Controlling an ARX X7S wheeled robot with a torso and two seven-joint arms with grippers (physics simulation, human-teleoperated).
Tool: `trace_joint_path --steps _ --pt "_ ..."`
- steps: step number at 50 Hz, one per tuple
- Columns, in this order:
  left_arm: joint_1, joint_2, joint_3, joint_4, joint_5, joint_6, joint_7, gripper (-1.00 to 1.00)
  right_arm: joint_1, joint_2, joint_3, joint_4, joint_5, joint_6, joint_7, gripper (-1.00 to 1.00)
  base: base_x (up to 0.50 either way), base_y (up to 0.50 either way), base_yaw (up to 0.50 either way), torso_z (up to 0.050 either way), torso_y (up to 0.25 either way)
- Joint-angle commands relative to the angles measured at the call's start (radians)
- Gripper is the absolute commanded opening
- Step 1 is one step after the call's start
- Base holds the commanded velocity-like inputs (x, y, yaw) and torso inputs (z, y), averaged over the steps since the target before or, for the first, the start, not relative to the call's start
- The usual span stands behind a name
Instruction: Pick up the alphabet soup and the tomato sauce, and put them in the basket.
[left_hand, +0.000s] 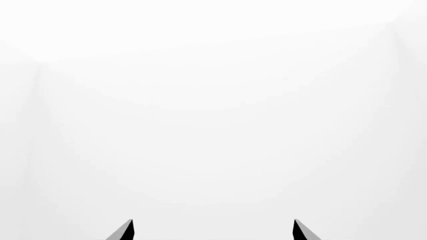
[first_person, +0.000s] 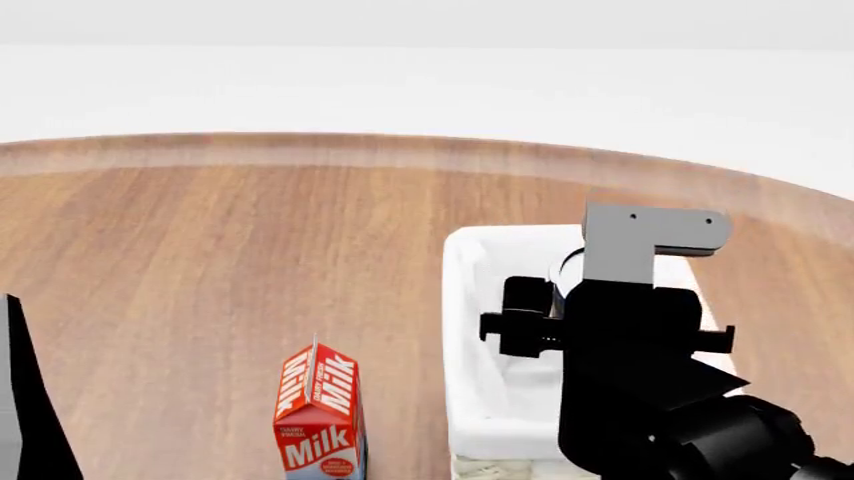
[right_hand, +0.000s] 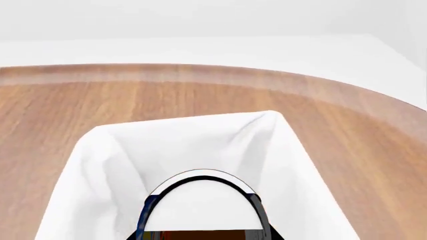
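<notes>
The basket (first_person: 470, 330), lined with white cloth, stands on the wooden table right of centre. My right gripper (first_person: 530, 318) hangs over its inside. In the right wrist view a can with a silver-white top and a blue side, the alphabet soup (right_hand: 200, 207), sits between the dark fingertips, right in front of the camera and above the basket's cloth lining (right_hand: 107, 150). My left gripper (left_hand: 213, 229) shows two fingertips (left_hand: 127, 230) held well apart with only blank white before them. The tomato sauce is out of view.
A red and white milk carton (first_person: 318, 410) stands upright at the near edge, left of the basket. The wooden table (first_person: 200, 250) ends in a curved far edge against white surroundings. A dark part of the left arm (first_person: 27, 400) shows at the left border.
</notes>
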Motion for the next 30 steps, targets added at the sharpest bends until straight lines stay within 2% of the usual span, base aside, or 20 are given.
trace_joint_path --steps 1,30 --pt "0.01 0.002 0.0 -0.01 0.006 0.009 0.002 1.0 -0.017 -0.015 0.015 0.034 -0.052 0.006 -0.013 -1.0 0.0 0.0 0.0 0.0 0.0" --pt "0.011 0.015 -0.006 -0.012 0.004 -0.005 0.011 1.0 -0.029 -0.028 0.023 0.063 -0.048 0.02 -0.018 -1.0 0.0 0.0 0.0 0.0 0.001"
